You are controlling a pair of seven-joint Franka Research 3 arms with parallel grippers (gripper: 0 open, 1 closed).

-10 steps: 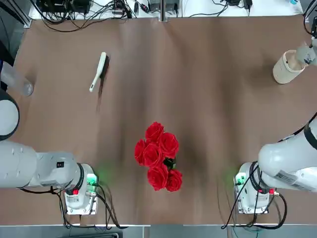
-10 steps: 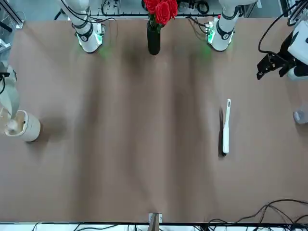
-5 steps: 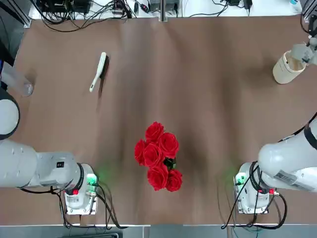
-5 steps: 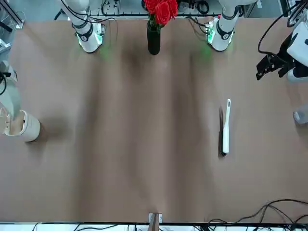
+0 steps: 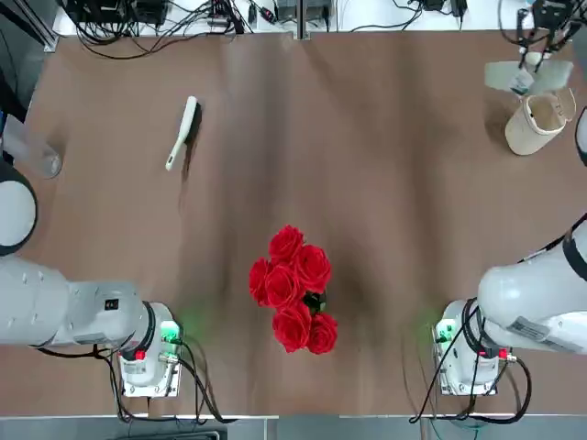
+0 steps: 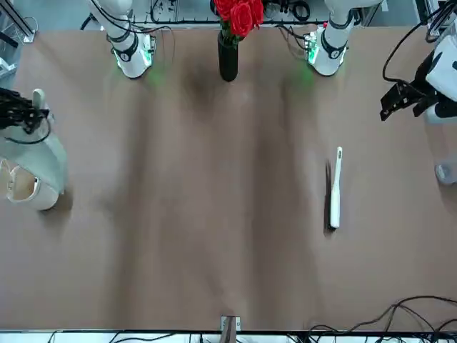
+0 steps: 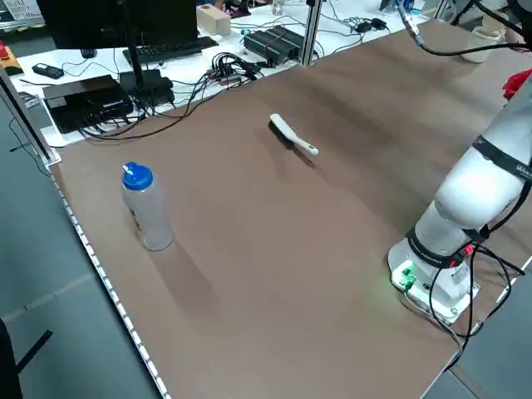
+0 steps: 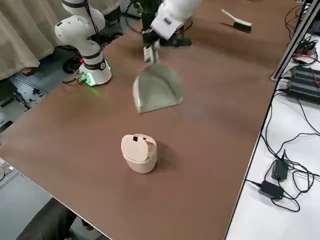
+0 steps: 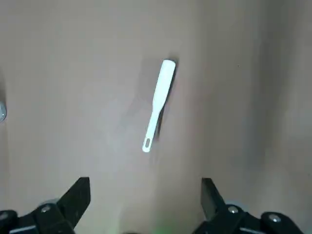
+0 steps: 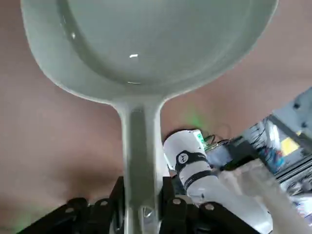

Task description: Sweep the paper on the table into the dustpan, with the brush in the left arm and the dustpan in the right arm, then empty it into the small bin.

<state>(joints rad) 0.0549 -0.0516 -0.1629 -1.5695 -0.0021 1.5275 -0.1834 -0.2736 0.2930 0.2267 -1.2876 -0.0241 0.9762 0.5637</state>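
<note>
The dustpan [image 10: 146, 53], pale grey-green plastic, is up off the table [image 8: 225, 100] at the far right, near the small bin [image 8: 137, 152]. My right gripper [image 10: 142, 187] is closed on its short handle, one finger on each side. I'd judge it light and fairly stiff, but the smooth handle could let the broad scoop twist. This hold, centred on the stub, suits it; I should squeeze firmly and turn slowly. I can make out no paper in the scoop.

The bin is upright, beige and probably light too. A nudge from the scoop's rim might tip it. The two don't touch.

Well apart, on the left part of the table, the brush [image 9: 161, 92] lies flat, its white handle ending in dark bristles. It looks slim, light and slick, its bristles soft. If I need it again, I'd take it across the handle, clear of the bristles. My left gripper [image 9: 146, 185] is at the table's left side, fingers wide apart with nothing between them.

Farther out are red roses [image 5: 303, 284] near the arms' bases and a clear bottle [image 7: 145, 212] by the left edge.
</note>
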